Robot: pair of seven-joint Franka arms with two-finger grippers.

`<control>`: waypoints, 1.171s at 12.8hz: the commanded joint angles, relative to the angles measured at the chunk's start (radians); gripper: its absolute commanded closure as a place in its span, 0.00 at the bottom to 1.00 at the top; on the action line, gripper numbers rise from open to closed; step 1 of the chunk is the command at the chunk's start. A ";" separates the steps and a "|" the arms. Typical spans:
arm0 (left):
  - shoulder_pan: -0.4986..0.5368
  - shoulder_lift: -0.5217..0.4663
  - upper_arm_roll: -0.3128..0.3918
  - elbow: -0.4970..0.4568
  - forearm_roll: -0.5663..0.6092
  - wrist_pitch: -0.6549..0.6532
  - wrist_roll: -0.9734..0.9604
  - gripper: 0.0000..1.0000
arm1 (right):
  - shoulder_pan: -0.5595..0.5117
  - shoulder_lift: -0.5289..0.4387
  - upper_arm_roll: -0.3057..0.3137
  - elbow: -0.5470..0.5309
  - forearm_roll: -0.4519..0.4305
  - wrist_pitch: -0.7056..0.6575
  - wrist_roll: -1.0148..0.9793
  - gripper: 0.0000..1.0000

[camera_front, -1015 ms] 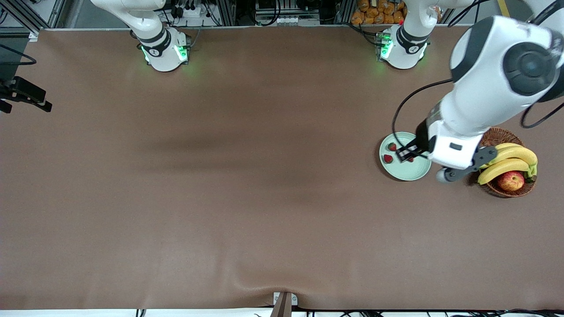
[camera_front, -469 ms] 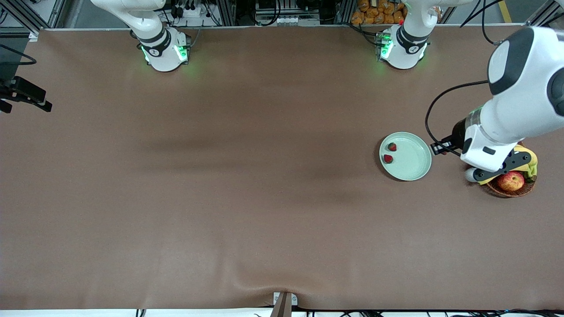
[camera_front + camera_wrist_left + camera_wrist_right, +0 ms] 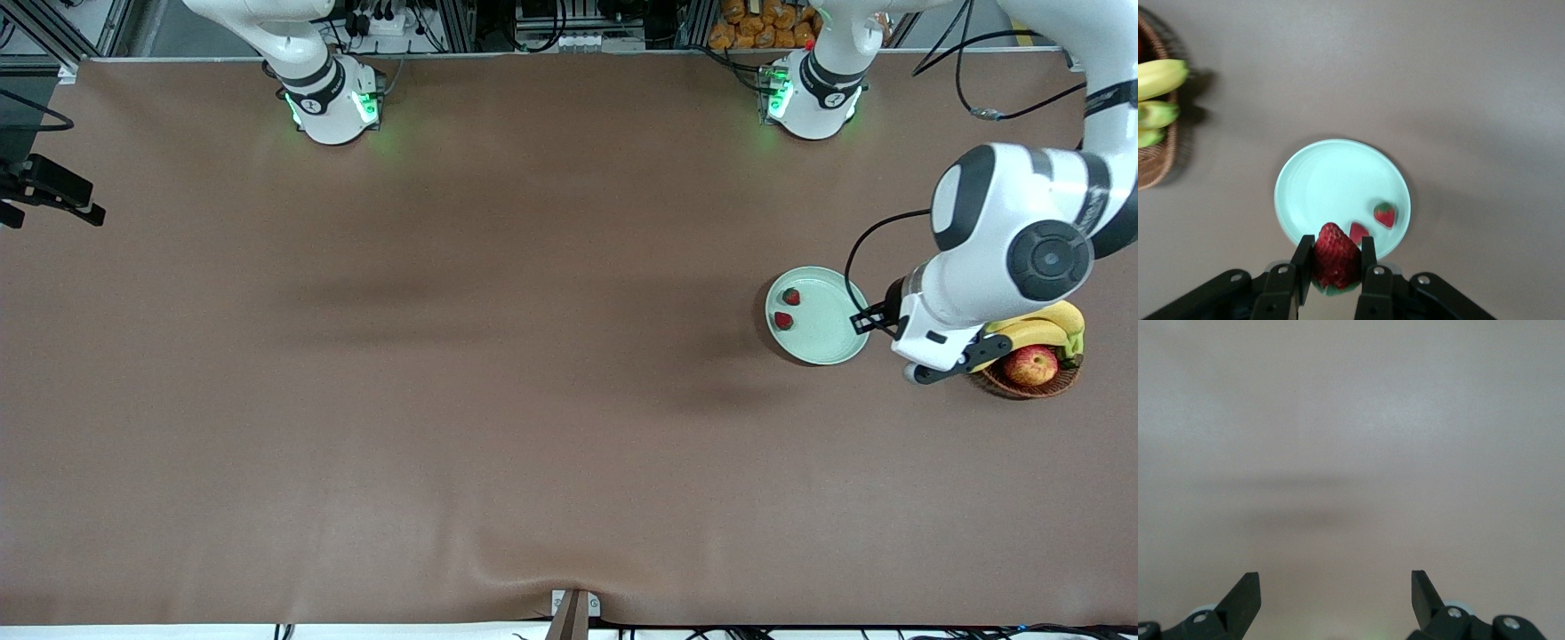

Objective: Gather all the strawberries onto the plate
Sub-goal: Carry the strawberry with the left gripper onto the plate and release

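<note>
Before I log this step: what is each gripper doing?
Left gripper: shut on a strawberry, over the plate rim.
Right gripper: open, holding nothing, waiting.

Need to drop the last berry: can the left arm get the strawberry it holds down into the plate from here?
Probably yes. The left gripper is shut on the strawberry over the plate's rim; the dish is bare apart from two strawberries near its edge.

A brown wicker basket (image 3: 1022, 380) sits on the brown table (image 3: 498, 356) at the left arm's end. Yellow bananas (image 3: 1040, 322) lie across it, and a red-yellow apple (image 3: 1031, 364) rests in it, nearer the front camera than the bananas.
</note>
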 commanded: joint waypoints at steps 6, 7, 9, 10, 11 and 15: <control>0.037 0.048 -0.006 -0.286 0.016 0.413 -0.002 0.99 | 0.002 0.006 0.002 0.018 -0.013 -0.018 0.006 0.00; 0.043 0.058 -0.007 -0.286 0.016 0.421 -0.002 0.94 | 0.002 0.006 0.002 0.018 -0.013 -0.018 0.006 0.00; 0.057 0.076 -0.007 -0.296 0.016 0.438 -0.002 0.78 | 0.002 0.006 0.002 0.018 -0.013 -0.018 0.006 0.00; 0.056 0.085 -0.007 -0.304 0.016 0.447 -0.002 0.71 | 0.002 0.006 0.002 0.018 -0.013 -0.016 0.008 0.00; 0.057 0.091 -0.007 -0.304 0.016 0.450 -0.002 0.68 | 0.002 0.006 0.002 0.018 -0.013 -0.016 0.006 0.00; 0.054 0.037 -0.009 -0.301 0.016 0.429 -0.007 0.00 | 0.002 0.006 0.002 0.015 -0.014 -0.018 0.006 0.00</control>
